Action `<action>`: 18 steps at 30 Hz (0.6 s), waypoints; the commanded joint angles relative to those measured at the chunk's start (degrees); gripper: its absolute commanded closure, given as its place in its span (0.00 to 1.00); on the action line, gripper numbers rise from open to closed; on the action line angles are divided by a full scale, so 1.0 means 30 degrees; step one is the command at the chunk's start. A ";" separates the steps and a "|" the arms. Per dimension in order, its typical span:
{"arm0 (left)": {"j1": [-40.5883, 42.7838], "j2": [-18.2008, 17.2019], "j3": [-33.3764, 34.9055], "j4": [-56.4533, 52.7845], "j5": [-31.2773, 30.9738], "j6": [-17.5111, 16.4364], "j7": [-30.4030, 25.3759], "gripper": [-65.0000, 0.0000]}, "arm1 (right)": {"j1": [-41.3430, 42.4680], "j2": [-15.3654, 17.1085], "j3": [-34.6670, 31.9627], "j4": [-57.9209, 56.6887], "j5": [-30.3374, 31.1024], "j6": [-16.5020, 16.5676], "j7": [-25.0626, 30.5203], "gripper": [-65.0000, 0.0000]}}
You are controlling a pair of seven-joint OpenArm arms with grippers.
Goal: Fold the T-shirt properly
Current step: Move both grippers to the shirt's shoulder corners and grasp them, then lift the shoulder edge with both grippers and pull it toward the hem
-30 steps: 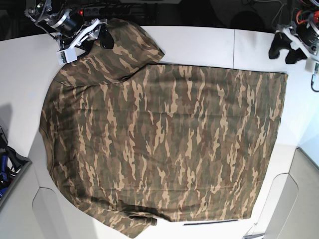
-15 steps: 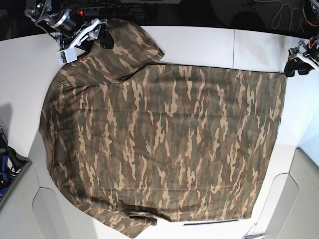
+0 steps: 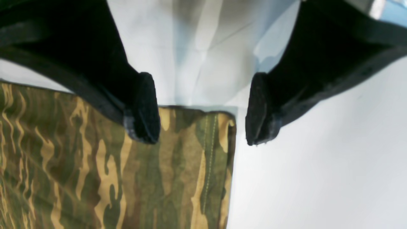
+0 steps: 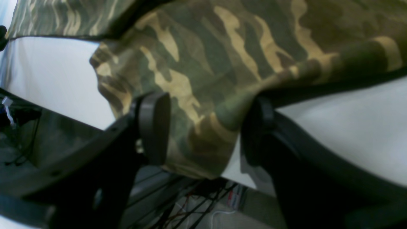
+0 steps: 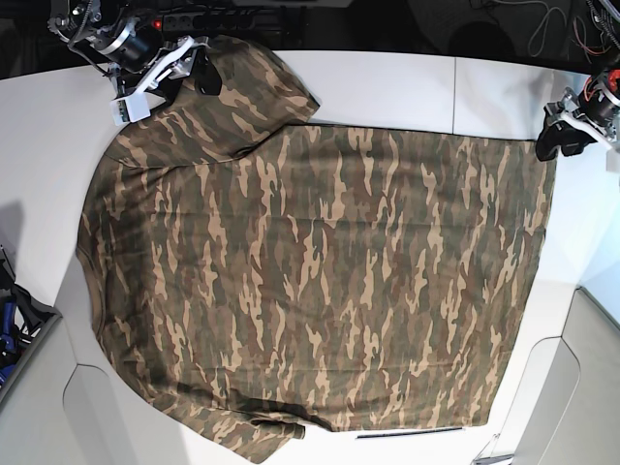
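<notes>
The T-shirt (image 5: 320, 281), soft cloth in green, brown and tan camouflage, lies spread flat, covering most of the white table (image 5: 387, 87); its straight stitched hem (image 3: 210, 165) runs along one side, the corner lying flat; one short sleeve (image 5: 247, 82) at the far edge is bunched and slightly raised.

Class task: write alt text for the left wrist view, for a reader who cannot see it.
The open left gripper hovers over a hemmed corner of the camouflage T-shirt, which lies flat on the white table. One finger is above the cloth, the other above bare table.
</notes>
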 commanded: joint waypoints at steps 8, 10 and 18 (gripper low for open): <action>-0.0619 -0.0146 0.0903 0.0146 -0.0233 -0.0124 0.0022 0.30 | -0.0058 0.0087 0.0036 0.0204 0.0007 0.0066 0.0204 0.47; -0.0896 0.0015 0.0903 0.0146 -0.0197 -0.0124 -0.0015 0.31 | -0.0066 0.0087 0.0036 0.0204 0.0000 0.0058 0.0197 0.47; -0.1158 0.0612 0.0903 0.0146 0.0342 -0.0124 -0.0029 0.92 | -0.0066 0.0087 0.0036 0.0204 0.0000 0.0058 0.0270 0.84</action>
